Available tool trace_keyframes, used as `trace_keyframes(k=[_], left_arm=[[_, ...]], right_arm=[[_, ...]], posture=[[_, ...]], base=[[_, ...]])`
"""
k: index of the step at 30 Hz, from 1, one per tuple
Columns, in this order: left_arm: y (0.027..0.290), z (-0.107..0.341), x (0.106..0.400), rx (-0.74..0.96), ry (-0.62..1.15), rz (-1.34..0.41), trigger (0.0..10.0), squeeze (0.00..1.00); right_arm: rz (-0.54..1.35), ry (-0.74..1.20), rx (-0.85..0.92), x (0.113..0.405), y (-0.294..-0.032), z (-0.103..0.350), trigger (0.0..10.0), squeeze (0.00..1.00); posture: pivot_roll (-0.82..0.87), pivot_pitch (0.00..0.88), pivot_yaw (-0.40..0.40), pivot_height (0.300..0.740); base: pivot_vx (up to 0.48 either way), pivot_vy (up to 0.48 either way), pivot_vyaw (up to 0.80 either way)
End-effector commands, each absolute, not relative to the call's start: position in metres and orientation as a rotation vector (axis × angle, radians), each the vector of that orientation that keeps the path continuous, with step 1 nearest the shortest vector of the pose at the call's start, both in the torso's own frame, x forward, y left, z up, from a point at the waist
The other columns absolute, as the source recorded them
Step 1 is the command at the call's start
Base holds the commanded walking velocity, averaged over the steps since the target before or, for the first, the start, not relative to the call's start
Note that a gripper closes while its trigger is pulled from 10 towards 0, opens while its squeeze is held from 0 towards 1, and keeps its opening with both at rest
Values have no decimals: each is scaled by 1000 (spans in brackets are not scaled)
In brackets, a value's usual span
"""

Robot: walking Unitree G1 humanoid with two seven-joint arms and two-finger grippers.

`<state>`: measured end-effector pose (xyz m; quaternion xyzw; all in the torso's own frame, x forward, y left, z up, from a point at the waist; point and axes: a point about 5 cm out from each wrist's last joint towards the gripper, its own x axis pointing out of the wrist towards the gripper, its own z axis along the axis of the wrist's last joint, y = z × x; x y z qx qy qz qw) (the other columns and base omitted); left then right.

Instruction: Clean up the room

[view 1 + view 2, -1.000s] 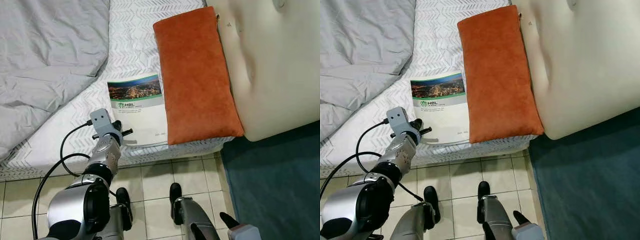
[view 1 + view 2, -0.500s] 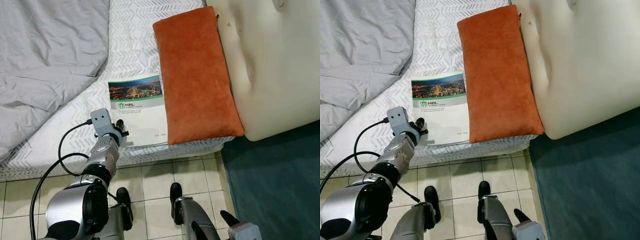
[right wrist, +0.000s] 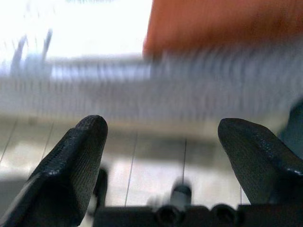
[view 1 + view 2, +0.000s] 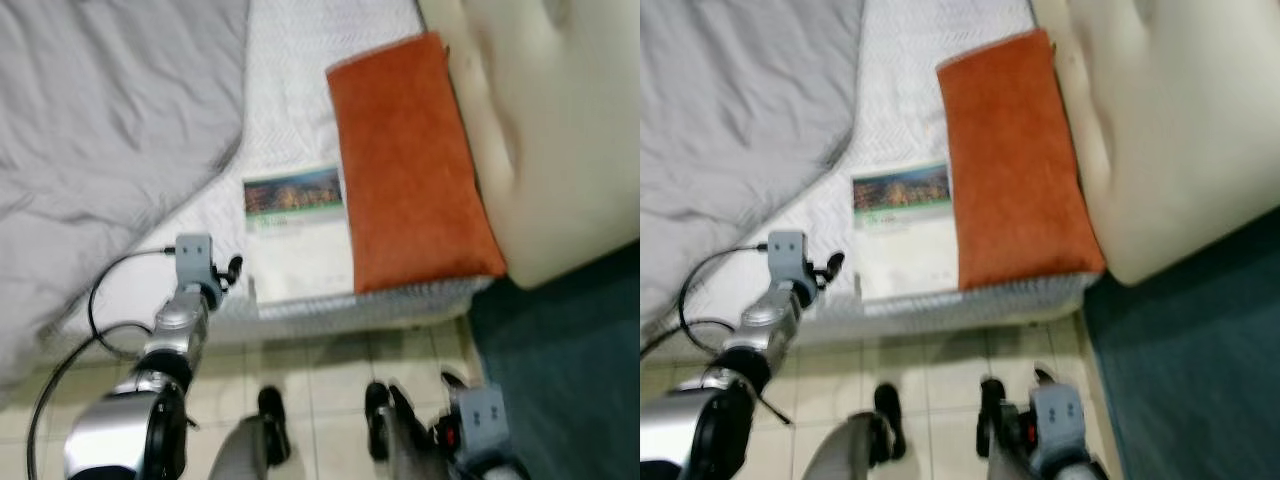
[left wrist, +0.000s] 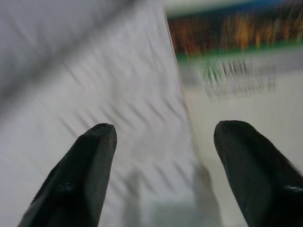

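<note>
The booklet (image 4: pixel 297 232) is seen lying flat on the white patterned mattress (image 4: pixel 285 110), close to the bed's near edge, with a grey duvet (image 4: pixel 100 130) spread over the bed's left part. The left claw (image 5: pixel 161 156) is held just beside the booklet's left edge, near the bed's near edge, its fingers (image 5: pixel 85 165) spread wide apart with nothing between them. The booklet is judged to be light, thin and floppy, with a glossy cover likely to slip; it is best taken at its left or near edge, where a finger may be slid under against the soft mattress. To its right, touching or just beside it, an orange cushion (image 4: pixel 410 165) lies along the bed. The right claw (image 3: pixel 165 156) hangs high over the tiled floor (image 4: pixel 930 390), its fingers spread and empty.
</note>
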<state>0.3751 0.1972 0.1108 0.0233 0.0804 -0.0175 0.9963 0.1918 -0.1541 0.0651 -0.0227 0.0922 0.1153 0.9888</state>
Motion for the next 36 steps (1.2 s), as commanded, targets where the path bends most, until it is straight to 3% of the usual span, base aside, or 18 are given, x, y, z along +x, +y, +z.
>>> trace_keyframes(k=[1, 5, 6, 9, 13, 19, 22, 23, 24, 30, 36], left_arm=[[206, 106, 367, 141, 138, -96, 10000, 1000], [204, 100, 360, 203, 111, -160, 10000, 1000], [199, 90, 350, 244, 93, -219, 10000, 1000], [190, 81, 338, 244, 65, -259, 10000, 1000], [159, 69, 297, 201, -31, -313, 10000, 1000], [158, 68, 257, 117, -72, -176, 10000, 1000], [163, 65, 260, 105, -56, -115, 10000, 1000], [165, 67, 263, 92, -55, -95, 10000, 929], [167, 68, 269, 80, -52, -74, 10000, 0], [169, 72, 282, 47, -1, -56, 10000, 0], [167, 61, 281, 25, 70, -75, 10000, 0]], right_arm=[[183, 210, -11, 193, -161, 54, 10000, 0], [141, 173, -6, 211, -169, 54, 10000, 0], [101, 136, -1, 224, -176, 58, 10000, 0], [67, 106, -5, 235, -183, 61, 10000, 0], [7, 51, -14, 244, -196, 69, 10000, 0], [-88, 9, 13, 237, -211, 72, 10000, 0], [-94, -16, 27, 238, -213, 74, 10000, 0], [-87, -17, 29, 240, -212, 73, 10000, 0], [-73, -14, 25, 243, -211, 72, 10000, 0], [-10, -6, 13, 260, -205, 72, 10000, 0], [34, 21, 16, 264, -200, 66, 10000, 0]], posture=[[-154, 200, 97, 740], [-107, 117, 107, 740], [-71, 46, 107, 740], [-54, 7, 103, 740], [-25, 0, 93, 740], [-20, 0, 64, 740], [-23, 0, 54, 740], [-22, 0, 52, 740], [-21, 0, 52, 740], [-22, 0, 50, 740], [-15, 0, 51, 740]], base=[[0, 0, 0], [0, 0, 0], [0, 0, 0], [0, 0, 0], [0, 0, 0], [0, 0, 0], [0, 0, 0], [0, 0, 0], [0, 0, 0], [0, 0, 0], [0, 475, 0]])
